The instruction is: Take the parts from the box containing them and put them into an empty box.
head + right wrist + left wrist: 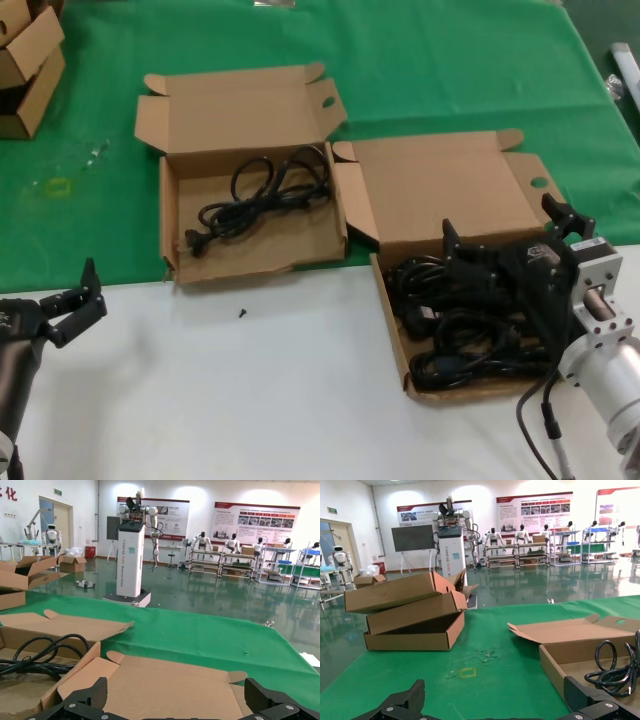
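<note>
With our right gripper (505, 245) spread wide above the tangled cords (470, 335) in the right box (396, 330), we risk lifting several knotted together and dragging them across the left box (172, 215), while our left gripper (72, 300) idles open.

Head camera high, looking down — wrist cameras low, level, sharing cord-holding box (255, 250)
</note>
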Robot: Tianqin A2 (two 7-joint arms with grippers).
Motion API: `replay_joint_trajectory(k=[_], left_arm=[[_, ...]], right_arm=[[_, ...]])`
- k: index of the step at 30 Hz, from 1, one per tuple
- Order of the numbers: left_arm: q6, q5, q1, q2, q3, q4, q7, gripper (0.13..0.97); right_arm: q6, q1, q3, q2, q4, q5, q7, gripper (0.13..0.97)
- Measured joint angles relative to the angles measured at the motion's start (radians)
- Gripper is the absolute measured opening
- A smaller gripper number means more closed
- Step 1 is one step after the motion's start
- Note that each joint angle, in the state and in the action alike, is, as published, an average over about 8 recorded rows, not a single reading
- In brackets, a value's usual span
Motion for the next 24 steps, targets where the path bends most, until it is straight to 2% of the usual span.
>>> replay_joint_trajectory(k=[24], left_arm=[[0.000,0.000,0.000,0.000,0.000,0.000,0.000,0.966]], right_arm=[[0.000,0.000,0.000,0.000,0.000,0.000,0.000,0.966]])
